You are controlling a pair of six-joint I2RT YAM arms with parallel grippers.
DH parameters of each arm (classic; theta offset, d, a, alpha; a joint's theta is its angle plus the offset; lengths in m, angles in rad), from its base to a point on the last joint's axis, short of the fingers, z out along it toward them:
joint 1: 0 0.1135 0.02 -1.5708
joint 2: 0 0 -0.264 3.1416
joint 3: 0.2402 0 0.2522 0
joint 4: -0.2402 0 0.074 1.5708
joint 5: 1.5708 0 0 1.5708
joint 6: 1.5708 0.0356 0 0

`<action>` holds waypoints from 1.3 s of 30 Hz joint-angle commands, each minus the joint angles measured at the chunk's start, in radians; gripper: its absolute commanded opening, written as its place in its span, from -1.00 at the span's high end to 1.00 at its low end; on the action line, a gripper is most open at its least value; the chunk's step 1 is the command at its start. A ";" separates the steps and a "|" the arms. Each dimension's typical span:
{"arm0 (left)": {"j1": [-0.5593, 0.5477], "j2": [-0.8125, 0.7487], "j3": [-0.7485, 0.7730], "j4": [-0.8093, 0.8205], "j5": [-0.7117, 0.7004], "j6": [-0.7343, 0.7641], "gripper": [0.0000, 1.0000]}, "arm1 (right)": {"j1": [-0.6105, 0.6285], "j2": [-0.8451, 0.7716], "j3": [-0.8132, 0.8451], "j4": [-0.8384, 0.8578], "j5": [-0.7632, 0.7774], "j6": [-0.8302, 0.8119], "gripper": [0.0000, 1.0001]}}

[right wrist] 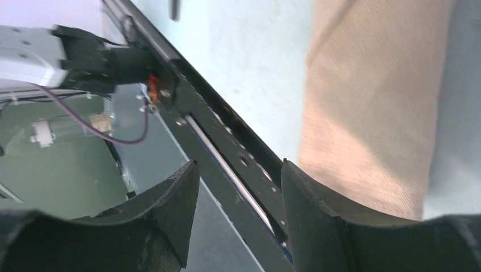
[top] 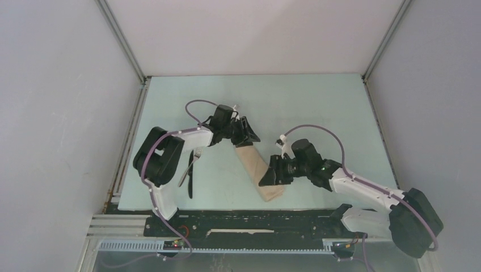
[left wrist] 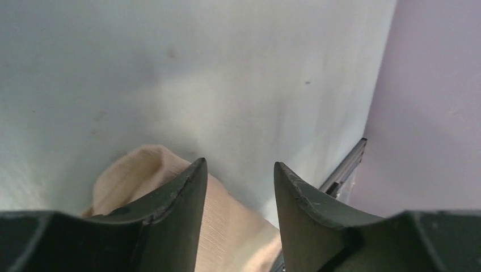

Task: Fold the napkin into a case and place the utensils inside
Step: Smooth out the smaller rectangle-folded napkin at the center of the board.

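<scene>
The napkin [top: 261, 171] lies as a narrow tan folded case, slanting from the table's middle toward the front edge. My left gripper [top: 248, 137] hovers open over its far end. In the left wrist view the cloth [left wrist: 227, 226] lies under and between the spread fingers of the left gripper [left wrist: 240, 167], not pinched. My right gripper [top: 269, 178] is open at the case's right side near its front end. In the right wrist view nothing sits between the fingers of that gripper [right wrist: 239, 164], and the cloth [right wrist: 374, 107] lies to their right. The silver fork [top: 193, 162] and black knife [top: 190, 184] lie left of the case, beside the left arm.
The pale green table [top: 317, 113] has grey walls on three sides. A black rail [top: 255, 216] runs along the front edge, and it shows in the right wrist view as the black rail [right wrist: 227, 141] just beyond the fingertips. The left arm's base [top: 161, 164] stands next to the utensils.
</scene>
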 commanded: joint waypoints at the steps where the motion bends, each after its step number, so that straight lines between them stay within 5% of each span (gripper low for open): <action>1: 0.008 -0.157 0.003 -0.040 0.032 0.025 -0.08 | 0.020 0.022 0.059 0.032 -0.014 0.029 -0.27; 9: 0.040 0.017 -0.060 -0.027 -0.128 0.008 -0.06 | 0.014 0.151 -0.145 0.288 -0.029 0.096 -0.26; 14: 0.046 0.035 -0.006 -0.084 -0.175 0.052 -0.12 | -0.015 0.109 -0.103 0.028 0.112 -0.015 -0.24; 22: 0.033 -0.301 -0.006 -0.284 -0.226 0.116 -0.24 | 0.166 0.027 0.244 -0.450 0.402 -0.008 -0.32; 31: 0.046 -0.568 0.014 -0.448 -0.281 0.190 -0.34 | 0.422 0.222 0.260 -0.188 0.545 0.387 -0.37; 39: 0.046 -0.731 -0.043 -0.472 -0.231 0.184 -0.38 | 0.279 0.324 0.169 -0.152 0.548 0.390 -0.45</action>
